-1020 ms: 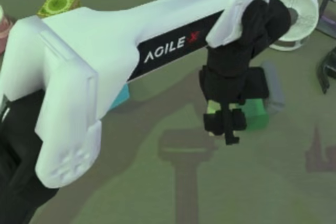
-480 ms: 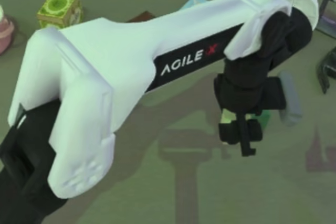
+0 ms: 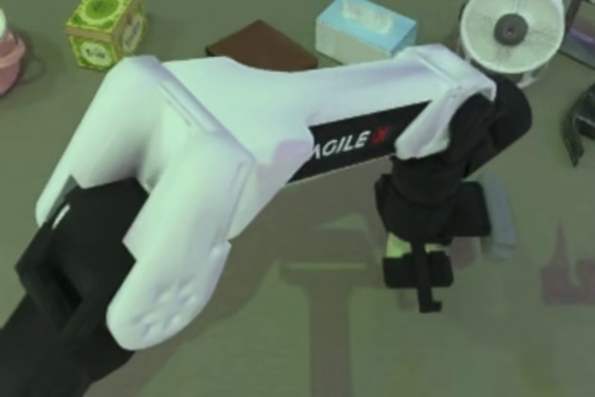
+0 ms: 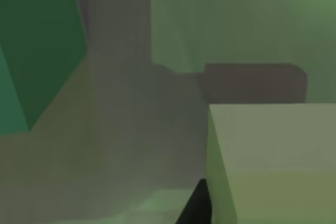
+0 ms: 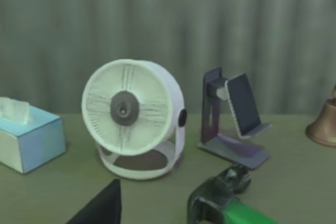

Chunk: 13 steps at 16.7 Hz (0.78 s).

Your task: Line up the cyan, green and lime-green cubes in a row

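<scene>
The left gripper (image 3: 420, 271) pinches the lime-green cube (image 3: 398, 248) right of the olive table's (image 3: 279, 341) centre — the green cube (image 4: 37, 51) lies just beside it. Farther off stand a patterned box (image 3: 105, 23), tissue box (image 3: 363, 27) and fan (image 3: 511, 27). The right gripper's jaws cannot be told.

Along the table's far edge, left to right: patterned box (image 3: 105, 25), flat pad (image 3: 262, 46), tissue box (image 3: 363, 27), fan (image 3: 512, 27). Nearer, right of centre, left gripper (image 3: 420, 276) over lime-green cube (image 3: 398, 247).
</scene>
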Tool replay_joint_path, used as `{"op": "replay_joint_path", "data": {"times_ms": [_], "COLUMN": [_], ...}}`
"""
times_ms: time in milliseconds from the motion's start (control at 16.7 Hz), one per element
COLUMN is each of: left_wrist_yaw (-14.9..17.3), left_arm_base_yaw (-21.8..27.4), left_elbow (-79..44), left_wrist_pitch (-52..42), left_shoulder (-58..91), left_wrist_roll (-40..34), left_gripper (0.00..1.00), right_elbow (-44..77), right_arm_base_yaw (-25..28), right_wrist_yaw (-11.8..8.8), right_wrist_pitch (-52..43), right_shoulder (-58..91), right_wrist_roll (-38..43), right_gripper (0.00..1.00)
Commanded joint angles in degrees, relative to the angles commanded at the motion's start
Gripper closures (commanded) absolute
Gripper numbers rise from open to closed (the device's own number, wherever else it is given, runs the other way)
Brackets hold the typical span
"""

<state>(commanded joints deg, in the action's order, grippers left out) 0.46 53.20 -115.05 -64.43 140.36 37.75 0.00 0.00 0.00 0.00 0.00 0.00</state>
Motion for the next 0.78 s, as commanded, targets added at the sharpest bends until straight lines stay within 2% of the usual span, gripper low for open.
{"op": "replay_joint_path", "data": {"times_ms": [180, 780], "left_wrist_yaw": [0.0, 0.0], "left_arm_base_yaw": [0.0, 0.0], "left_elbow": [0.0, 0.0], "left_wrist_pitch": [0.0, 0.0], "left_shoulder": [0.0, 0.0], "left_wrist_roll": [0.0, 0.0], "left_gripper": [1.0, 0.25], "right_elbow": [0.0, 0.0], "right_arm_base_yaw": [0.0, 0.0], "right_wrist_yaw": [0.0, 0.0], "right_wrist_pitch": [0.0, 0.0], "right_shoulder": [0.0, 0.0], "right_wrist_roll": [0.0, 0.0], "right_gripper": [0.0, 0.0]}}
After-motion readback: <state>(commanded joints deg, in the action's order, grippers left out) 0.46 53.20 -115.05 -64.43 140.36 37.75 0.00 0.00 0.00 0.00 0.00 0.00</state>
